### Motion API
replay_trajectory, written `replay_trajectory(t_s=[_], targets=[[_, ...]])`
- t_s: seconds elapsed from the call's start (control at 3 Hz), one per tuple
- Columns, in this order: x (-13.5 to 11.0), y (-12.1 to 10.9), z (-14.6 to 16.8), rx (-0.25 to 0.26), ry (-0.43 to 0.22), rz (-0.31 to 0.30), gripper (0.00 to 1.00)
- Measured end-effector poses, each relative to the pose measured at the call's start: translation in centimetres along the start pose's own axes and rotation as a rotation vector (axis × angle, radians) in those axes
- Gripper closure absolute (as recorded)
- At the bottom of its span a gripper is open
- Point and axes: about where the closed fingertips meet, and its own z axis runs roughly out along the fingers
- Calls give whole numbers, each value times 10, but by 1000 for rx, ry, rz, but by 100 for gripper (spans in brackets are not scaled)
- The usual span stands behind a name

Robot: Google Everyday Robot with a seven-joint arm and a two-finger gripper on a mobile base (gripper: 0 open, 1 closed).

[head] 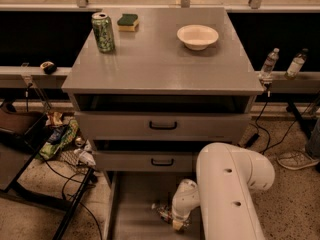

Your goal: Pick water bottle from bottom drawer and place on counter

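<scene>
The water bottle (pixel 161 212) lies on its side on the floor of the open bottom drawer (pixel 134 204), at the bottom of the camera view; its white cap and part of its colourful label show. My gripper (pixel 177 224) reaches down into the drawer and sits right against the bottle's right end, partly covering it. My white arm (pixel 231 184) fills the lower right and hides the drawer's right side. The grey counter (pixel 160 59) spreads above the drawers.
On the counter stand a green soda can (pixel 103 32), a sponge (pixel 128 21) and a white bowl (pixel 197 36). Two closed drawer fronts (pixel 162 126) sit above the open one. Two slim bottles (pixel 269 62) stand on the right ledge. Cables and clutter (pixel 60 139) lie at left.
</scene>
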Motion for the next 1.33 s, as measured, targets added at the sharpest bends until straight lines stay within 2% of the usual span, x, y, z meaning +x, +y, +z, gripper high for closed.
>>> replay_trajectory(t_s=[0.33,0.67,1.0,1.33], targets=[[0,0,0,0,0,0,89],[-2,10,-12,-17,1,-16,100],[8,15,-47,-45,28,-19,100],[28,9,-94,-84,42,20,100]])
